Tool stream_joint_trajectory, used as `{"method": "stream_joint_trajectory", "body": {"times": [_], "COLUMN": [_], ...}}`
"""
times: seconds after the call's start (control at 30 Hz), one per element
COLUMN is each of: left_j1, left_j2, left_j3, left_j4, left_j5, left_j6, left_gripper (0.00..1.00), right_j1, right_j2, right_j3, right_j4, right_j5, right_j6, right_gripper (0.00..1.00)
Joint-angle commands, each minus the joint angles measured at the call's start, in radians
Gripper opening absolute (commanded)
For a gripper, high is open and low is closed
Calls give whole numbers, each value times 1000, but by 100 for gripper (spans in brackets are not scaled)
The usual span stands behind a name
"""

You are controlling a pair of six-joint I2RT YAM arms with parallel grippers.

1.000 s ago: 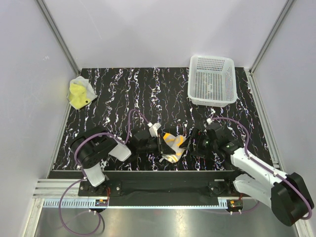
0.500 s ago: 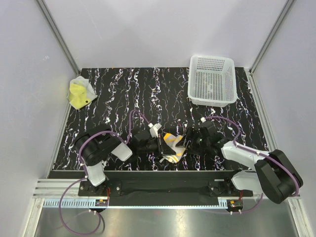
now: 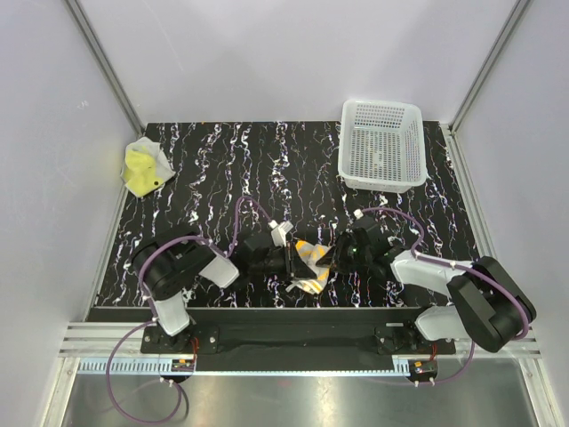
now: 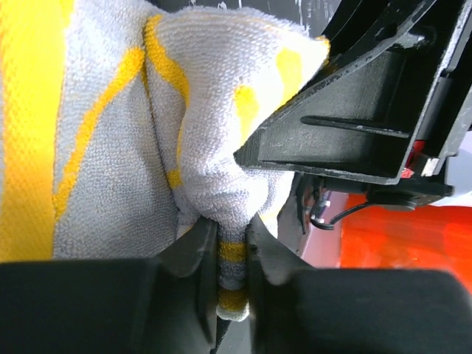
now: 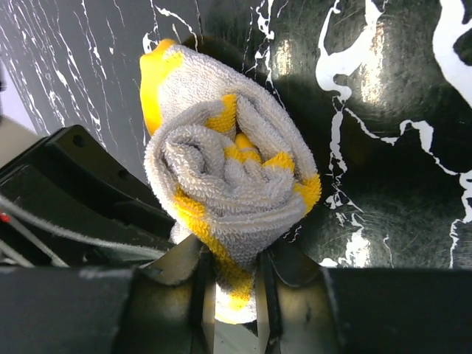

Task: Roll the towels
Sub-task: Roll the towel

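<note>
Grey towel (image 3: 309, 263) with yellow stripes lies bunched near the front edge of a black, white-veined table (image 3: 222, 169), roughly midway between the two robot arms. From above, both arms reach low toward it from opposite sides. The left gripper (image 3: 289, 261) meets its left side and the right gripper (image 3: 332, 258) meets its right side.

In the left wrist view, the towel's grey looped side with yellow-orange stripes fills the picture. A narrow fold of it hangs down and is pinched tightly between the left gripper's two fingers (image 4: 190, 254). The dark body of the right gripper sits just beyond the cloth.

In the right wrist view, the towel is wound into a loose coil whose spiral end faces the camera. The right gripper's fingers (image 5: 188, 269) are closed on the lower edge of that coil, cloth pressed between them. The coil rests on the tabletop.

A second, yellow towel (image 3: 144, 169) sits crumpled at the far left edge of the table, well apart from both arms. A white perforated basket (image 3: 378, 183) stands at the far right corner.
</note>
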Motion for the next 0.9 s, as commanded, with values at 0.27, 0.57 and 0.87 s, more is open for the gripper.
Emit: {"method": "stream_joint_trajectory", "body": {"times": [0.27,0.57,0.87], "left_j1": [-26,-302,-550], "left_j2": [-284,-421,-315], "left_j3": [145,254,390], "left_j4": [-659,-920,-952], "left_j5": [-346,-898,-1147], "left_j6": [350,433,533], "left_gripper": [44,63,75], "right_j1": [27,38,42], "right_j2": [10,46,53], "right_j3": [74,89,100], "right_j4": [-99,-136,-156], "right_j5": [49,45,40], "right_j6": [-7,-4,-4], "right_gripper": [21,20,18]}}
